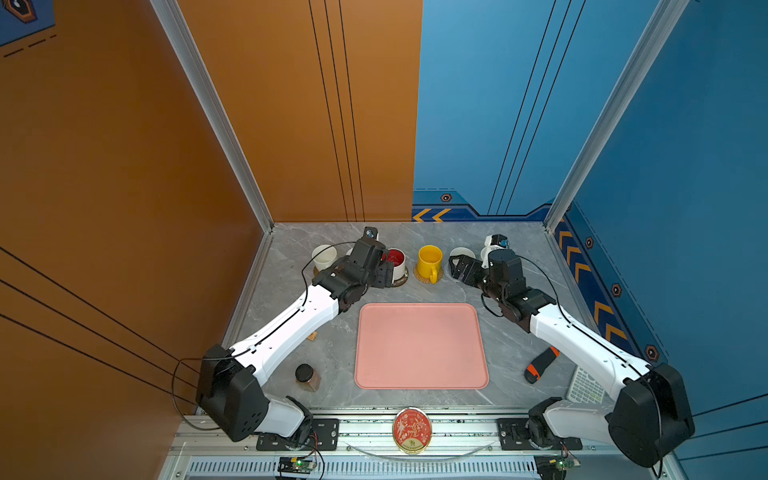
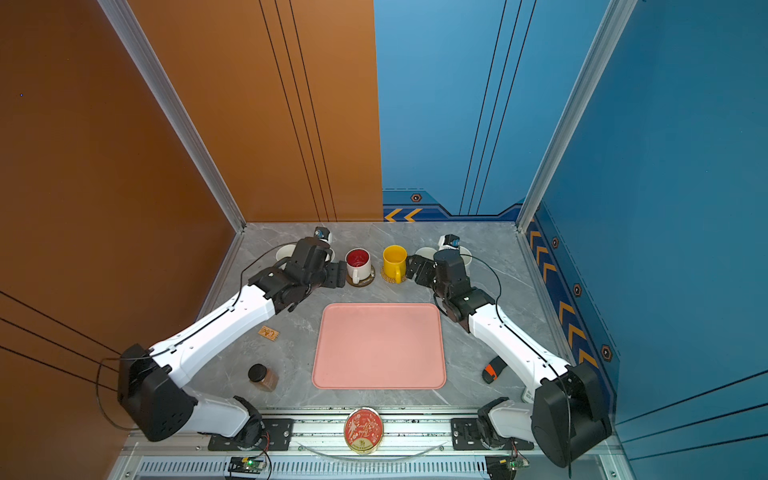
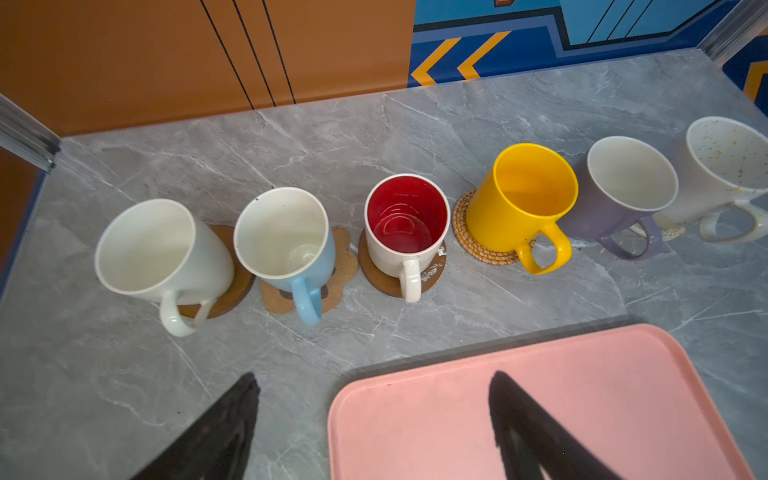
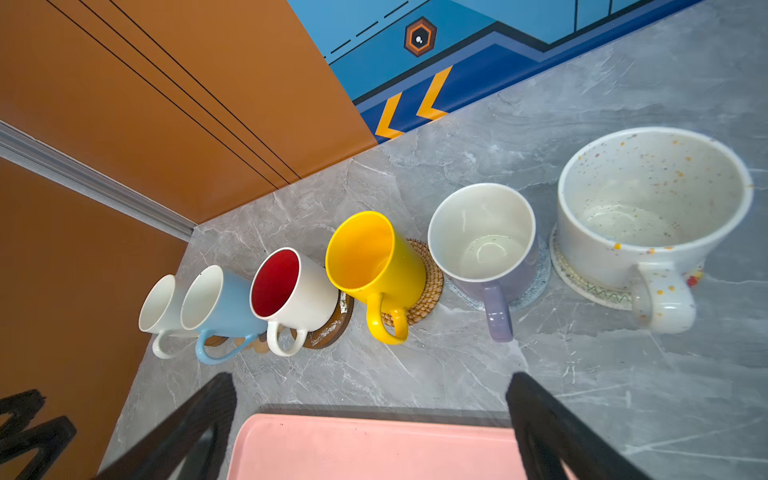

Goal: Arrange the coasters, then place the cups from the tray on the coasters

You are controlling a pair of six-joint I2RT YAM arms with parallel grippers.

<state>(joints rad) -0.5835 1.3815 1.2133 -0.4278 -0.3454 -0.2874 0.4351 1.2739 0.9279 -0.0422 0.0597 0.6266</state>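
Note:
Six cups stand in a row along the back, each on a coaster: white [image 3: 162, 249], light blue [image 3: 286, 245] on the paw-print coaster [image 3: 340, 257], red-inside [image 1: 395, 261] on a brown disc [image 3: 378, 278], yellow [image 1: 429, 259] on the rattan coaster [image 3: 465, 224], lavender [image 4: 482, 237] on the blue-grey crochet [image 4: 536, 286], and speckled [image 4: 652, 199] on the cream crochet [image 4: 590, 286]. The pink tray [image 1: 419, 345] holds nothing. My left gripper [image 1: 386, 274] hangs open just left of the red-inside cup. My right gripper [image 1: 457, 266] is open in front of the lavender cup. Neither holds anything.
A dark-lidded jar [image 1: 306, 376] stands left of the tray and a small tan card [image 1: 312, 336] lies beyond it. A black-and-orange tool [image 1: 540, 363] and a white keypad [image 1: 586, 388] lie at the right. A red-and-gold tin [image 1: 411, 430] sits on the front rail.

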